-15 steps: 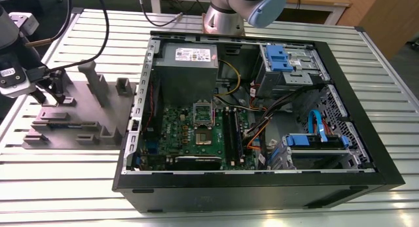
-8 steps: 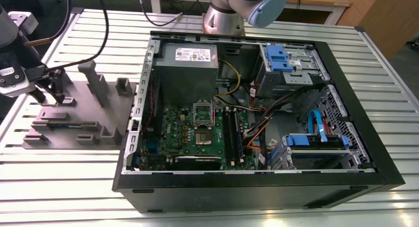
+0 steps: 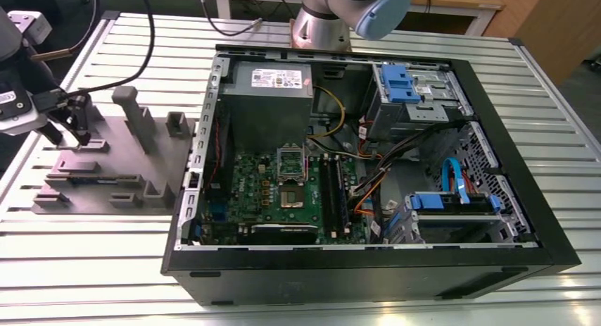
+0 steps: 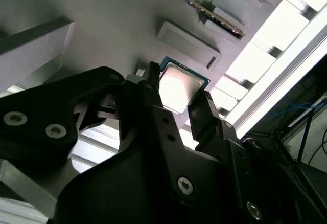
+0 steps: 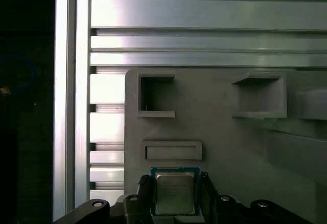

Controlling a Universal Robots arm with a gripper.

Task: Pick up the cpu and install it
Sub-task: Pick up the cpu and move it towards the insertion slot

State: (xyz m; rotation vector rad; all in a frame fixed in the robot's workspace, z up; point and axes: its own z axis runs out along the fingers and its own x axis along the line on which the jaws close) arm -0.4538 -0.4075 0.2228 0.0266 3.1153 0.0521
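The cpu [image 5: 174, 193] is held flat just above the grey holder block [image 5: 230, 142], metal lid up toward both wrist cameras, a green rim showing round the lid. It is square, so it has no long axis. Its sides run parallel to the block's pocket walls.

The claw [image 5: 175, 179] is closed on the cpu, one black finger [image 4: 153, 78] against each of two opposite edges.

Just ahead of the claw's tips the block has a shallow narrow slot [image 5: 172, 151]. Farther ahead are two rectangular pockets [image 5: 156, 96], and only their grey floors show. In the second wrist view, a thin board with a gold edge [image 4: 202, 6] stands in a groove of the block beyond the claw.

The block rests on a slatted aluminium table [image 3: 94, 255]. Well apart from the claw, toward the exterior view's right, an open computer case [image 3: 526, 220] lies on its side. It holds a green motherboard [image 3: 253, 192] with its socket [image 3: 290, 192], black memory sticks [image 3: 333, 189], a grey power supply [image 3: 267, 83] and blue-fronted drive cages [image 3: 451, 203].
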